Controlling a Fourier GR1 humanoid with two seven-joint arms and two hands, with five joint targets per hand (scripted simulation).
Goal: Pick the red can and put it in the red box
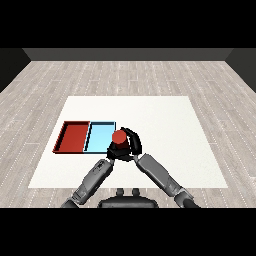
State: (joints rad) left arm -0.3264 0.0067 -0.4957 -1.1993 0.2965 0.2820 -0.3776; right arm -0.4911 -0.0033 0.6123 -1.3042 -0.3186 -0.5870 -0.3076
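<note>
The red can (118,137) stands upright over the right edge of the light blue tray (98,137). My right hand (133,143) is curled round the can from its right side. My left hand (112,153) sits just below the can, close against it; its fingers are hidden among the dark shapes there. The red tray (73,136) lies to the left of the blue one with nothing in it.
The two trays lie side by side on the left half of the white table (165,130). Both forearms cross the table's front edge and meet near the can. Grey wooden floor surrounds the table.
</note>
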